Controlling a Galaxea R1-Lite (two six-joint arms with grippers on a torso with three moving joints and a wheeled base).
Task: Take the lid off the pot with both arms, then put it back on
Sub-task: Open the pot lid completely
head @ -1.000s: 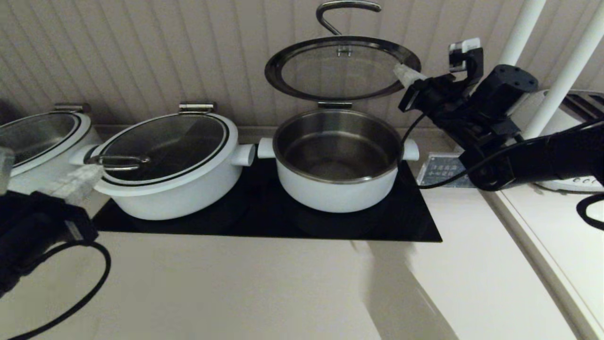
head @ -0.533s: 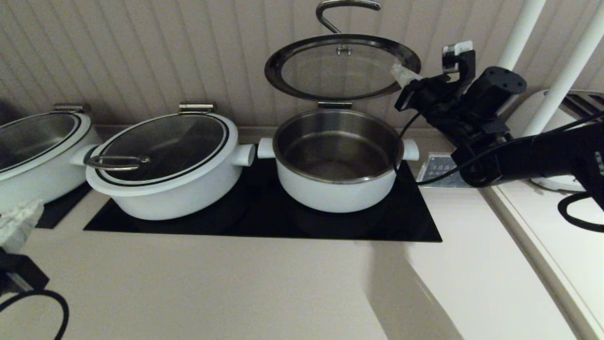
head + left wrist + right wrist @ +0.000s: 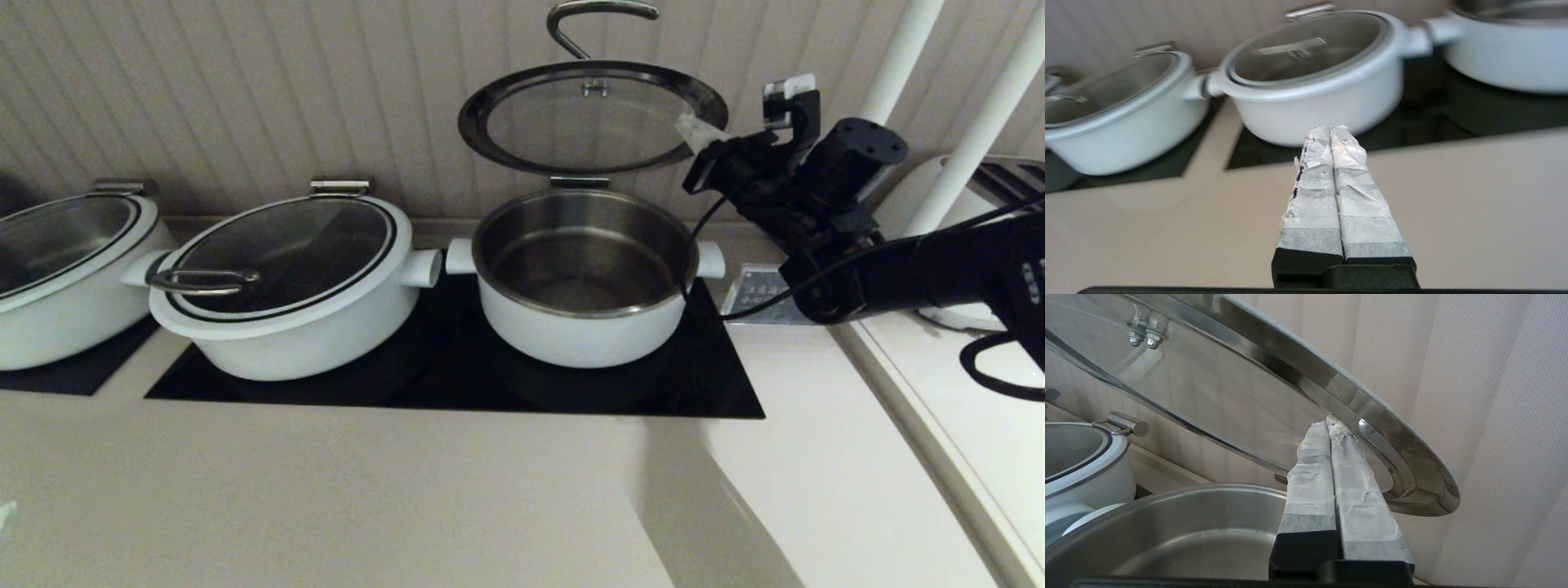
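Note:
The glass lid (image 3: 592, 118) with its loop handle (image 3: 600, 16) stands tilted up behind the open white pot (image 3: 584, 278), hinged at the pot's back rim. My right gripper (image 3: 694, 126) is shut, and its taped tips touch the underside of the lid's steel rim on the right side. The right wrist view shows the right gripper (image 3: 1329, 424) against the lid's rim (image 3: 1372, 412), above the pot's steel inside (image 3: 1188, 526). My left gripper (image 3: 1329, 128) is shut and empty, low over the counter, pointing at the wide middle pot (image 3: 1314, 81). It is out of the head view.
A wider lidded white pot (image 3: 286, 278) and another (image 3: 57, 261) stand to the left on black cooktops (image 3: 457, 367). A small sign card (image 3: 763, 298), white posts (image 3: 898, 57) and a white appliance (image 3: 980, 318) are on the right. The ribbed wall is close behind.
My left arm has drawn back down and left, out of the head view. The right gripper and the lid's right edge have barely moved.

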